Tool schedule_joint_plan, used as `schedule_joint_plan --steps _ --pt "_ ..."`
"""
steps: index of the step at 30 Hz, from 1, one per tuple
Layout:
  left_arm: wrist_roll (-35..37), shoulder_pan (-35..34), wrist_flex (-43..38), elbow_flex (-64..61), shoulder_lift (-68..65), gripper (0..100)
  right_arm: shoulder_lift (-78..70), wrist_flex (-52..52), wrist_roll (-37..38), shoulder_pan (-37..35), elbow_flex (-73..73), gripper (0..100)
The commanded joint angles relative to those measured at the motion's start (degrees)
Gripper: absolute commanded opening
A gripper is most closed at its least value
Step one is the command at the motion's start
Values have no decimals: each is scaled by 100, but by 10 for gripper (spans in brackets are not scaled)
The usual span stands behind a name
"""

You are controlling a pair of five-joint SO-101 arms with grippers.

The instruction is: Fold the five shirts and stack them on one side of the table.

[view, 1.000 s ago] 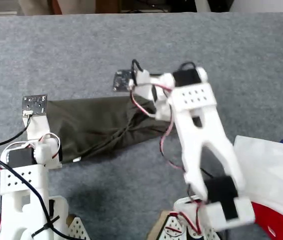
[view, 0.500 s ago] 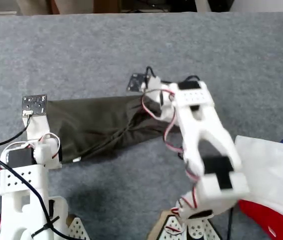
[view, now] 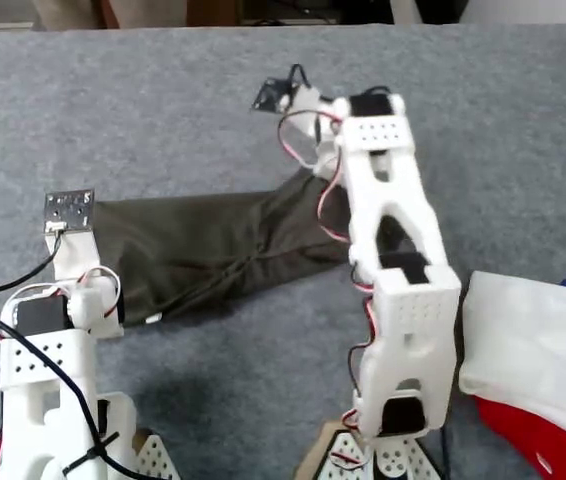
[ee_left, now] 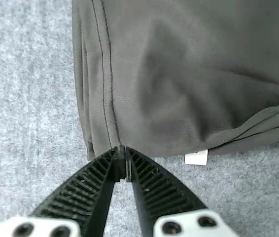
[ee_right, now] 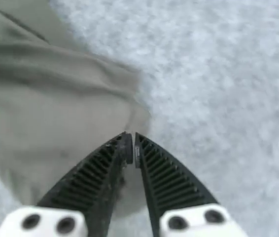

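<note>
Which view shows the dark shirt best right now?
The high view: it shows the dark shirt full length on the table. The left wrist view shows one hemmed end lying flat under the left gripper; the right wrist view shows the other end at the right gripper.

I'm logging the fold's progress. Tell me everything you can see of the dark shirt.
The shirt is dark olive, thin matte fabric with stitched seams and a small white tag at one edge. It lies folded into a long band on the grey table, creased diagonally. The left hand is shut and empty at one end; the right hand pinches the other, which angles toward the far side.
</note>
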State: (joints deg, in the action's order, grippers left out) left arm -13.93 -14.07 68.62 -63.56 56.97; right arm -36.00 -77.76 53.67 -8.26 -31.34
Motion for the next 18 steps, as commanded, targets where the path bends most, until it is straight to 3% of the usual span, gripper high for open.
schedule_joint_plan --steps 1,10,18 --pt "26 0 -79 26 84 19 13 -765 -62 224 -646 23" --pt "105 0 -88 290 84 19 690 -1943 -53 505 -365 23" --pt "237 35 -97 325 75 20 1842 -413 -53 365 2738 23"
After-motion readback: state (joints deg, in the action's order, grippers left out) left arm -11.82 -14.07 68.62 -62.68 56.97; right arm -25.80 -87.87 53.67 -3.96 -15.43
